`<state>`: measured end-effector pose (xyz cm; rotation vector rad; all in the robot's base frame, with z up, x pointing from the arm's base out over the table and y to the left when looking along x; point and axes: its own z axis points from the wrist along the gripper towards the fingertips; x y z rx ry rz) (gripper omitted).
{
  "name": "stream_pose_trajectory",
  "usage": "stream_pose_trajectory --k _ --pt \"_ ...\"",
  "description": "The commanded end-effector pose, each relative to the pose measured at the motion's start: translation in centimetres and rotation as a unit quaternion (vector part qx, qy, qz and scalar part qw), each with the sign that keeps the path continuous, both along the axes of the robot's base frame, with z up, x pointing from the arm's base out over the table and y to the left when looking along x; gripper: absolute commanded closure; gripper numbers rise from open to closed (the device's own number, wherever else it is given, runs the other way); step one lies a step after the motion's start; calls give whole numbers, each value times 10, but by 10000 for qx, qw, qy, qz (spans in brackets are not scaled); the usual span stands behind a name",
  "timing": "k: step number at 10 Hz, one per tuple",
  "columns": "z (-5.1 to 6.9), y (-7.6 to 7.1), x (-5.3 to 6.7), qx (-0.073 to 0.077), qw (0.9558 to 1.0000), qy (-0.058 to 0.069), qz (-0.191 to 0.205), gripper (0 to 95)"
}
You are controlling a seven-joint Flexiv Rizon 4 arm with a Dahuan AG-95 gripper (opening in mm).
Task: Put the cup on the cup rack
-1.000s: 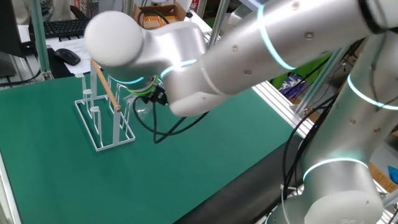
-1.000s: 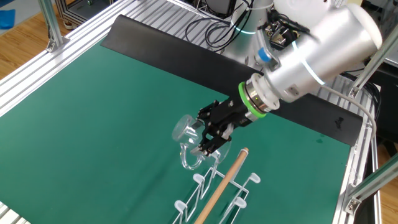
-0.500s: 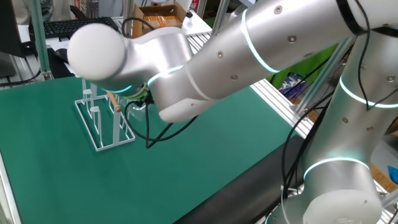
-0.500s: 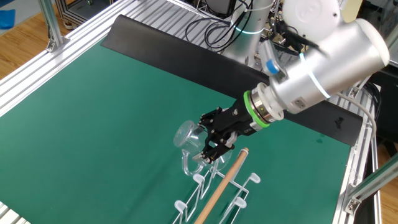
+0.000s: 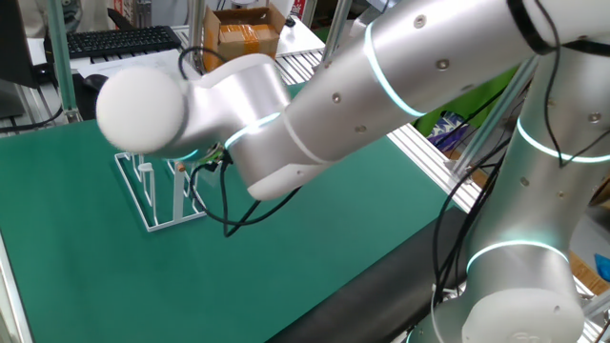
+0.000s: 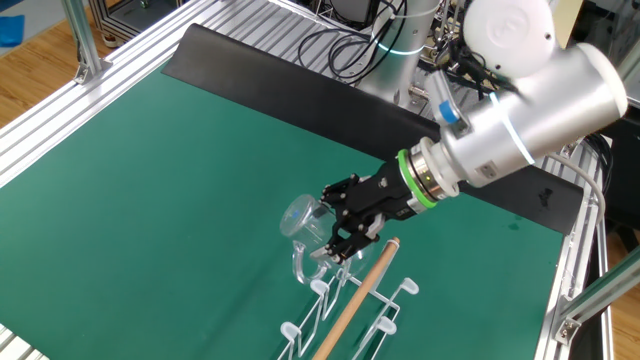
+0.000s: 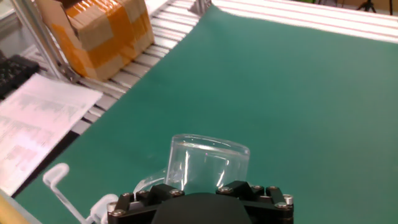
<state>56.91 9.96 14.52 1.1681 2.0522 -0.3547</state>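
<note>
In the other fixed view, reading from the left, we first meet the cup [image 6: 300, 218], a clear glass mug tilted on its side above the green desk [image 6: 150, 180], its base turned away from the arm. Just right of it the black gripper [image 6: 335, 228] is clamped on the cup, grasping it toward the mouth end, with the handle looping down below. Directly under and to the right stands the cup rack [image 6: 345, 300], its white pegs close beneath the glass and its wooden rod running down toward the frame's edge. We cannot tell whether the cup touches a peg. In the hand view the cup [image 7: 208, 163] sits between the jaws, a white peg at lower left, a cardboard box [image 7: 96, 31] beyond the desk.
</note>
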Motion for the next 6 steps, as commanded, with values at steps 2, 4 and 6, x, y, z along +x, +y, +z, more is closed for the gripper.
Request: stream_pose_trajectory --k 2,4,6 --pt "0 1 0 -223 9997 -107 19 950" --pt "-2 3 0 -293 9995 -137 20 950" --pt "-3 5 0 -297 9995 -137 50 950"
